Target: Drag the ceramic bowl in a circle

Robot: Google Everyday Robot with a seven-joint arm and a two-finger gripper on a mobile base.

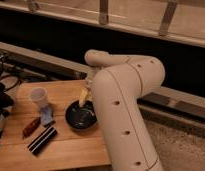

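The ceramic bowl (81, 116) is round, dark and glossy with a paler shiny centre. It sits on the wooden table (71, 150), right of the middle. My gripper (84, 96) hangs down from the big white arm (123, 105) and meets the bowl's far rim. The arm covers the bowl's right edge.
A small whitish plastic cup (38, 97) stands to the left of the bowl. A blue item (46, 116), a red-brown item (31, 126) and a black striped bar (42, 139) lie front left. Dark equipment (1, 100) stands at the table's left edge.
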